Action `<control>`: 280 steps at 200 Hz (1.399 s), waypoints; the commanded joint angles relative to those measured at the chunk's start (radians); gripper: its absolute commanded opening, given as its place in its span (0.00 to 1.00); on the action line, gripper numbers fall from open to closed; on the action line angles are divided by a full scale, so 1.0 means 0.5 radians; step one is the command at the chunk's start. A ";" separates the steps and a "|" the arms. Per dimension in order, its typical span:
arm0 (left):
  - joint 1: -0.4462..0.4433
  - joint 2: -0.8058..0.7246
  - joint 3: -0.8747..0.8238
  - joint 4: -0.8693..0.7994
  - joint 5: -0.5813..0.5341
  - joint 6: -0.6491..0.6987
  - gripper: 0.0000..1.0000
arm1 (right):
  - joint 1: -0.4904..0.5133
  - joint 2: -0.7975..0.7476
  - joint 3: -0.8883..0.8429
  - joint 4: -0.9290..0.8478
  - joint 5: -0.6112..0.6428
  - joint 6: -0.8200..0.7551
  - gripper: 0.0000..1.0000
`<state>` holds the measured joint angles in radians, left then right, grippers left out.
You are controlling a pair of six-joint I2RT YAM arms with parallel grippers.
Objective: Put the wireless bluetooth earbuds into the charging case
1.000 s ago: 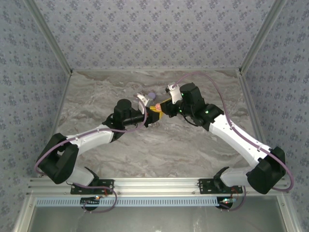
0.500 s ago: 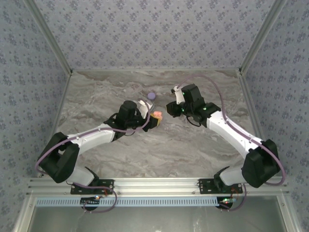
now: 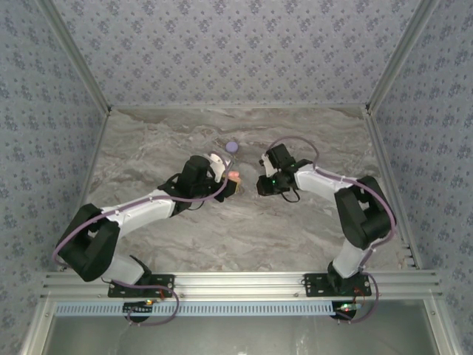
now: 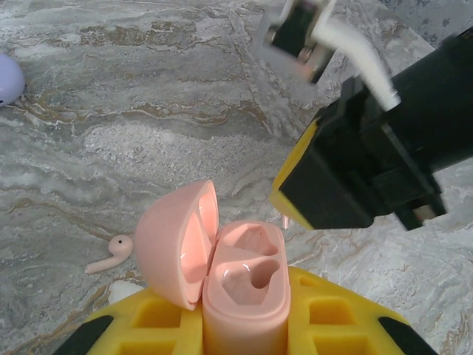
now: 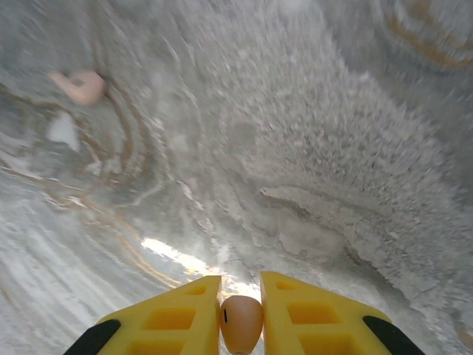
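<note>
The right pincer point(image 5: 240, 294) pinches one earbud point(image 5: 241, 324), the left pincer point(image 4: 244, 314) clamps the open charging case point(image 4: 247, 259), and the second earbud point(image 4: 111, 253) lies on the table point(image 4: 148, 111) nearby, probably light and slippery, best nipped gently across its bulb.

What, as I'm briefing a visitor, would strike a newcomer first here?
The open pink charging case, lid flipped back, stands in the left gripper's jaws. Next, a pink earbud pinched in the right gripper's jaws above the marble table, and a second earbud lying loose near the case.
</note>
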<state>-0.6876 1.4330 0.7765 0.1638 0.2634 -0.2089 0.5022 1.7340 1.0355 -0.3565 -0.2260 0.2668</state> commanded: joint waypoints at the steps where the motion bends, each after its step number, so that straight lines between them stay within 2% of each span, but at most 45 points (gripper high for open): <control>1: -0.006 -0.083 0.000 -0.018 -0.030 0.020 0.00 | -0.018 0.106 0.087 -0.110 -0.047 0.018 0.21; 56: -0.007 -0.093 -0.013 -0.018 -0.033 0.021 0.00 | -0.028 0.261 0.195 -0.206 -0.005 -0.004 0.24; 94: -0.006 -0.096 -0.013 -0.021 -0.031 0.025 0.00 | -0.014 0.263 0.241 -0.295 0.086 -0.001 0.42; 103: -0.006 -0.097 -0.011 -0.018 -0.030 0.023 0.00 | -0.005 0.266 0.258 -0.328 0.124 0.003 0.44; 213: -0.005 -0.123 -0.017 -0.018 -0.034 0.024 0.00 | 0.195 0.419 0.593 -0.694 0.507 0.162 0.39; 280: -0.008 -0.120 -0.026 -0.010 -0.040 0.028 0.00 | 0.235 0.488 0.686 -0.776 0.521 0.196 0.34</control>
<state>-0.6876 1.3991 0.7761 0.1528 0.2459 -0.2089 0.6079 1.9511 1.3392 -0.6880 0.0067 0.3359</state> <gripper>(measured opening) 0.214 0.348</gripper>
